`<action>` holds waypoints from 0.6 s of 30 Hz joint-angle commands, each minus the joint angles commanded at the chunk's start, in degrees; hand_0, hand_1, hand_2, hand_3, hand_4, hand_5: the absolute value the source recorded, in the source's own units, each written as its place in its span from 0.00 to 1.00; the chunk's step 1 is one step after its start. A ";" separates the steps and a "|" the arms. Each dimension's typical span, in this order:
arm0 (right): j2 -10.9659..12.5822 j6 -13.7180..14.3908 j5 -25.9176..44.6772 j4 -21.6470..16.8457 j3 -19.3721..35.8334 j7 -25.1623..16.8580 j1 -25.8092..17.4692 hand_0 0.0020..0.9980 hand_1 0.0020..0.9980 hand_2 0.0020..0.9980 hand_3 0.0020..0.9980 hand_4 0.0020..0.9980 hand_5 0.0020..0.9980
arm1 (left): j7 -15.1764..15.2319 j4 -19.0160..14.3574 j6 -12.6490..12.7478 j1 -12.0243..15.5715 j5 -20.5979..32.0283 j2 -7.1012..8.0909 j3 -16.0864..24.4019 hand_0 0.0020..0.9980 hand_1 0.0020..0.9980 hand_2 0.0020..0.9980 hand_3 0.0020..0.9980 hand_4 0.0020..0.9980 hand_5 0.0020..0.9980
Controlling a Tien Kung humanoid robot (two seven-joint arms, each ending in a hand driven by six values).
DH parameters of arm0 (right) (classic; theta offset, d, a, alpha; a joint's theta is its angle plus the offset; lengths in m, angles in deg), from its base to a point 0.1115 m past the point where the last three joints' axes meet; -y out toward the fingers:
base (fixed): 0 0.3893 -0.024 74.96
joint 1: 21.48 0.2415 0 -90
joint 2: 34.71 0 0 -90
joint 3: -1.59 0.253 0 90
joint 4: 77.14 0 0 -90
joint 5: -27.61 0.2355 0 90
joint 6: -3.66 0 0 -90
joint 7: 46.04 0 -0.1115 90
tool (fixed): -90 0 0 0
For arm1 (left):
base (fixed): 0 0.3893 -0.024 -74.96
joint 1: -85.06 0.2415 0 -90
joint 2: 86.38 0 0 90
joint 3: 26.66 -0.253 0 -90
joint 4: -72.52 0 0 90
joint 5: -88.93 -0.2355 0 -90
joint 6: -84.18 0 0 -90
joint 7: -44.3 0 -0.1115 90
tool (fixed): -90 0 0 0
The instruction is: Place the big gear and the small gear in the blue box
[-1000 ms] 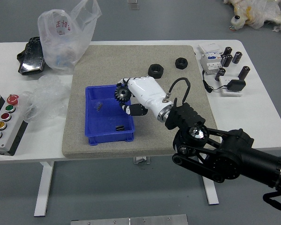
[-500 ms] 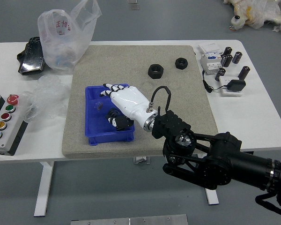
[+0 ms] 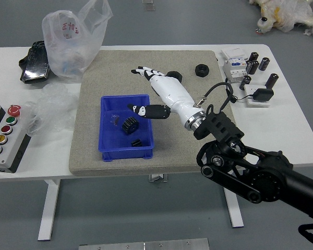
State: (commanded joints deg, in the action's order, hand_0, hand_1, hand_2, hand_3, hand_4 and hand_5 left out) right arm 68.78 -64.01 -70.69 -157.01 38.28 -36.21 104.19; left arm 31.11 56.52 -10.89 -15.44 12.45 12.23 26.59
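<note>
My right hand (image 3: pixel 141 89) is held above the right part of the blue box (image 3: pixel 126 153) and the mat beside it, its fingers spread with nothing in them. Inside the box lies a larger black gear (image 3: pixel 130 125), near the middle. A smaller black gear (image 3: pixel 137 142) lies below it, toward the box's near right corner. A small dark piece (image 3: pixel 115 120) is in the left part of the box.
Two black rings, one (image 3: pixel 174 76) partly behind my right hand, the other (image 3: pixel 202 70) to its right, lie on the grey mat (image 3: pixel 94 65). Plastic bags (image 3: pixel 73 41) and a button panel (image 3: pixel 7 136) are left; batteries (image 3: pixel 272 80) and white devices (image 3: pixel 235 70) right.
The larger gear, held in my right hand a second ago, now lies in the box. My hand has opened and drawn back up and right; the box has shifted slightly right.
</note>
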 joint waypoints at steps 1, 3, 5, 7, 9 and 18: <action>0.56 0.20 1.99 -0.07 1.70 -1.37 -1.01 0.58 0.83 0.85 0.82 0.77 0.39 | 0.02 0.01 0.01 0.04 0.03 -0.03 -0.03 0.71 0.54 0.54 0.70 0.72 0.60; 1.64 0.26 6.28 0.21 5.32 -4.52 -3.42 0.55 0.78 0.79 0.76 0.77 0.39 | 0.14 0.04 0.06 0.08 0.25 -0.09 -0.23 0.71 0.54 0.54 0.70 0.72 0.60; 2.42 -0.23 10.75 0.72 8.93 -7.72 -5.71 0.55 0.78 0.79 0.76 0.77 0.39 | 0.28 0.07 0.07 0.04 0.40 -0.13 -0.42 0.71 0.54 0.54 0.70 0.72 0.60; 3.27 -1.34 15.56 1.17 12.69 -11.13 -8.27 0.55 0.78 0.79 0.76 0.77 0.39 | 0.50 0.10 0.12 -0.06 0.72 -0.18 -0.76 0.71 0.54 0.54 0.70 0.72 0.60; 4.05 -2.68 19.52 1.42 15.75 -14.01 -10.66 0.55 0.76 0.76 0.74 0.77 0.42 | 0.68 0.14 0.16 -0.17 0.92 -0.20 -1.01 0.71 0.54 0.54 0.70 0.72 0.60; 6.23 -8.51 39.49 2.55 28.43 -25.91 -21.35 0.56 0.73 0.74 0.72 0.79 0.49 | 0.77 0.28 -0.09 -0.66 1.21 -0.04 -1.49 0.71 0.54 0.54 0.70 0.73 0.60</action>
State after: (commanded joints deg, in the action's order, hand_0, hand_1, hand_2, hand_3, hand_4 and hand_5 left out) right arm 75.01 -72.52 -31.20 -154.46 66.71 -62.12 82.84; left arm 31.88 56.80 -10.98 -16.10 13.66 12.19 25.11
